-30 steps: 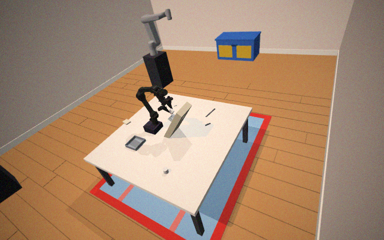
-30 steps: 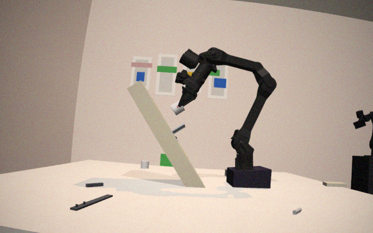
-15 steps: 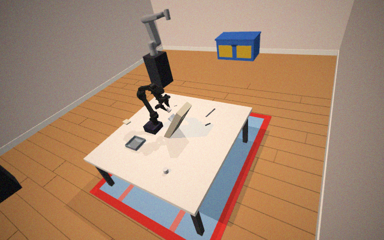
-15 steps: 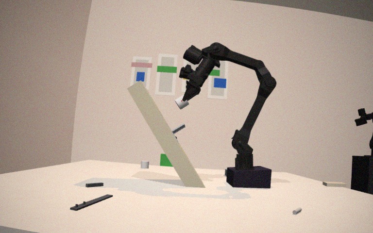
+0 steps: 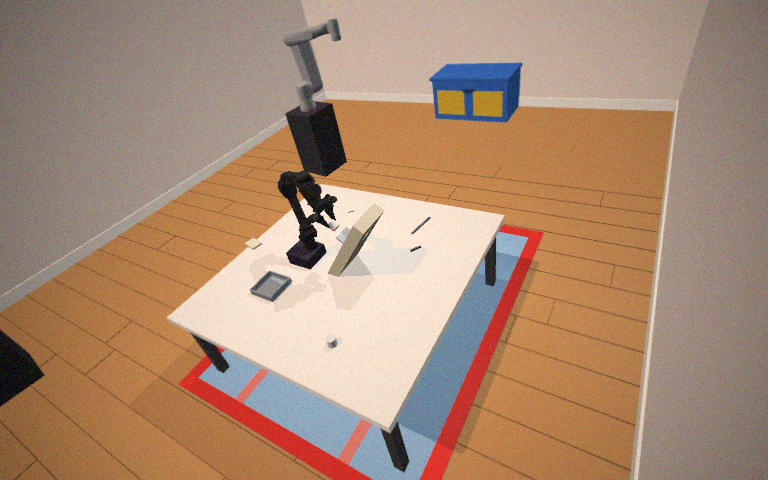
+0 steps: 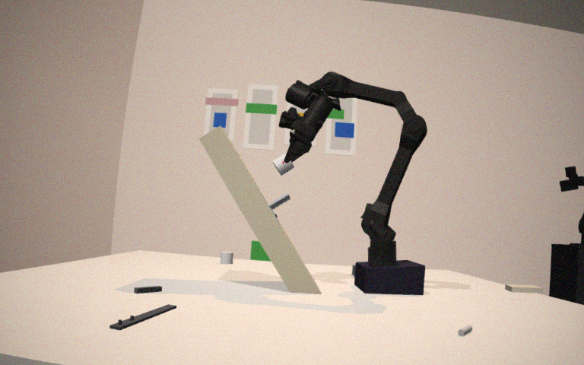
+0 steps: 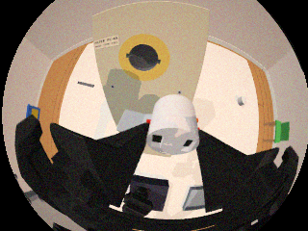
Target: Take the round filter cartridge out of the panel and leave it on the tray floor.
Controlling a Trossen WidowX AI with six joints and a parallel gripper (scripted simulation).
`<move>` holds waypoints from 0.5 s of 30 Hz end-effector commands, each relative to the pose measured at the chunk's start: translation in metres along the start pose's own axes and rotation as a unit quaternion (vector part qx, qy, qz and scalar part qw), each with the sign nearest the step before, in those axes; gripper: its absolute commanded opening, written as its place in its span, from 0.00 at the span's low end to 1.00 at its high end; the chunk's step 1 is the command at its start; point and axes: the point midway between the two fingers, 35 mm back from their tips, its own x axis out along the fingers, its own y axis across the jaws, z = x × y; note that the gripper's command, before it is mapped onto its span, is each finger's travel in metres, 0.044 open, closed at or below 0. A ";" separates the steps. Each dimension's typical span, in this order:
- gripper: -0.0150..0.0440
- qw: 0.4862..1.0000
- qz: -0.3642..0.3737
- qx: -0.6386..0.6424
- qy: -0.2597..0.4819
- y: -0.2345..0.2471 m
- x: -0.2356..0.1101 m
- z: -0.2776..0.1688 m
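We have the gripper (image 6: 290, 160) clamped on the filter cartridge (image 6: 283, 165), clear of the service panel (image 6: 254, 206), its socket (image 7: 144, 58) vacant ahead. Risk, we judge: the angled hold slipping during the swing to the tray (image 5: 271, 284) behind and below, dropping it short.

You see the black arm (image 6: 400, 141) standing on its dark base (image 6: 389, 277) on the table (image 6: 258, 331), bent over toward the tilted beige panel (image 6: 254, 211). The gripper (image 6: 289, 160) points down and to the left, and its fingers are closed on the white round cartridge (image 6: 283, 165), which hangs in the air, apart from the panel. A small grey piece (image 6: 280, 200) sticks out of the panel's face lower down; maybe it is a bracket, the view is too small to tell. On the table lie a long black bar (image 6: 143, 316), a short black block (image 6: 147, 289), and a small white cylinder (image 6: 464, 330).
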 end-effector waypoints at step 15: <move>0.25 0.998 -0.028 0.047 -0.004 -0.046 0.003 -0.009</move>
